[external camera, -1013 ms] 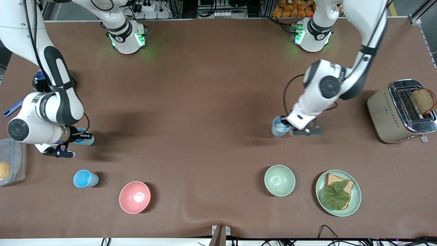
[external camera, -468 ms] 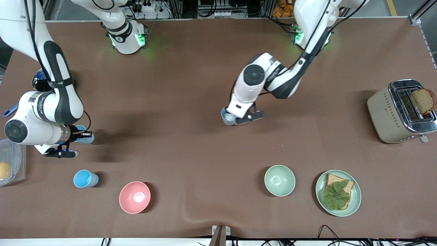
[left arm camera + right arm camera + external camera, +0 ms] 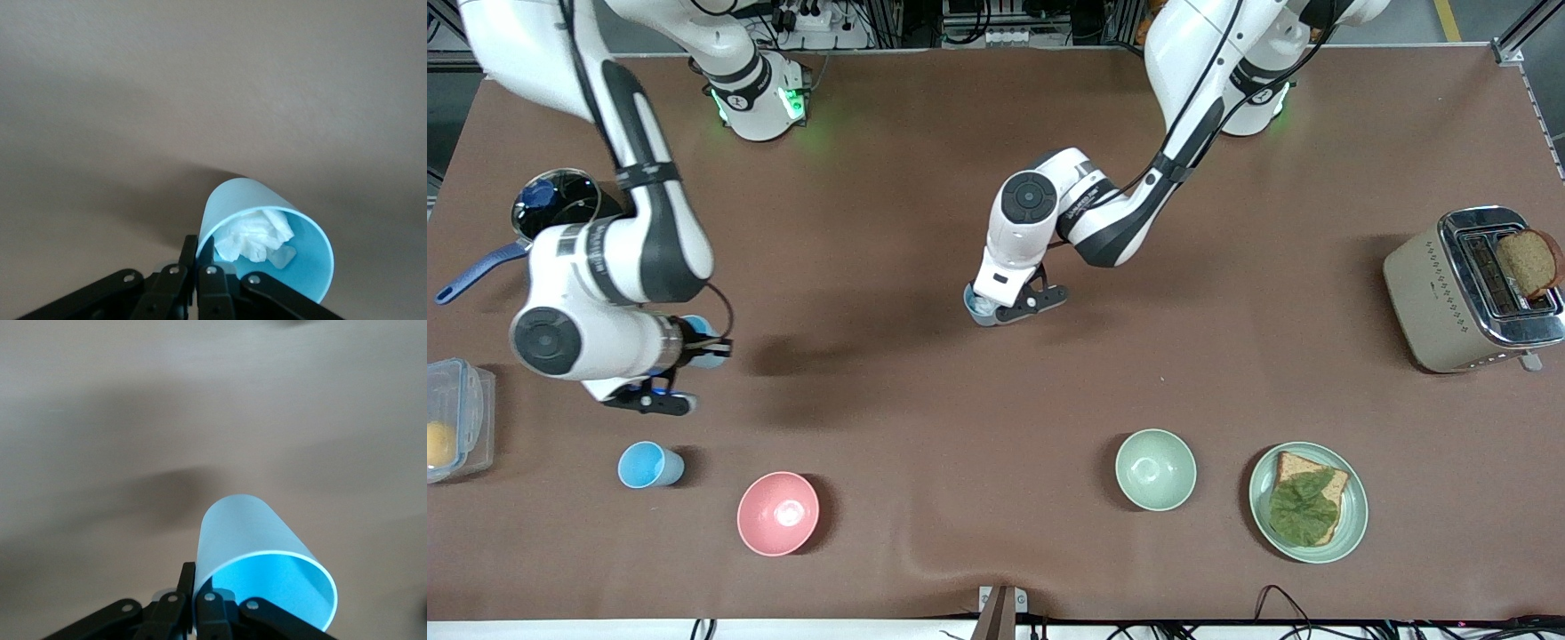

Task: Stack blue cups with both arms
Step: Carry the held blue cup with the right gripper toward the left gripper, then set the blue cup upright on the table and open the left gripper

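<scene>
My left gripper is shut on the rim of a greyer blue cup and holds it over the middle of the table. In the left wrist view this cup has crumpled white paper inside, with one finger in and one outside the rim at my left gripper. My right gripper is shut on the rim of an empty light-blue cup over the right arm's end of the table. That cup and my right gripper show in the right wrist view. A third blue cup stands on the table, nearer the front camera.
A pink bowl sits beside the third cup. A pale green bowl and a green plate with bread and a leaf lie toward the left arm's end. A toaster, a blue-handled pan and a clear container stand at the table's ends.
My left arm has swung its cup from the left arm's end of the table to the middle. My right arm has carried its cup a little toward the middle.
</scene>
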Robot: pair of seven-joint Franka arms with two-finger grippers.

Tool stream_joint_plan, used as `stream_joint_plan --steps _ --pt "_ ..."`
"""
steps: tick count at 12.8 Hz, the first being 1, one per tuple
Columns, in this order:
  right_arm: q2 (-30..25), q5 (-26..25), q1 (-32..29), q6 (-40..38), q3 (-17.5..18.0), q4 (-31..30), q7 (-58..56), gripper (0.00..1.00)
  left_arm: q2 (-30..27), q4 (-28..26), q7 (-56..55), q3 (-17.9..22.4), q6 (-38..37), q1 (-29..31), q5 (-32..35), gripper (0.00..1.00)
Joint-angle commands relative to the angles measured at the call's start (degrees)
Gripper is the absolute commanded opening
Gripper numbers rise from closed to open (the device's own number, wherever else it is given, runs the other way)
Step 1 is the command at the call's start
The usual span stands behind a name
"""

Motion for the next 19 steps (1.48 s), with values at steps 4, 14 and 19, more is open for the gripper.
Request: stream_joint_plan --steps 4,14,19 --pt "-1.5 9.1 9.27 -12.07 -0.57 5.23 13.86 0.0 0.57 2.0 -3.18 0.56 -1.59 -2.64 1.56 0.0" --pt "-4.32 11.31 18.16 -16.22 -0.13 6.46 26.44 0.0 0.75 0.95 -3.18 0.65 -1.94 -2.55 1.91 0.0" --pt "-4.32 11.31 17.98 -16.05 -0.13 6.46 26.52 0.0 0.75 -0.46 -4.59 1.0 -3.44 -2.03 5.86 1.0"
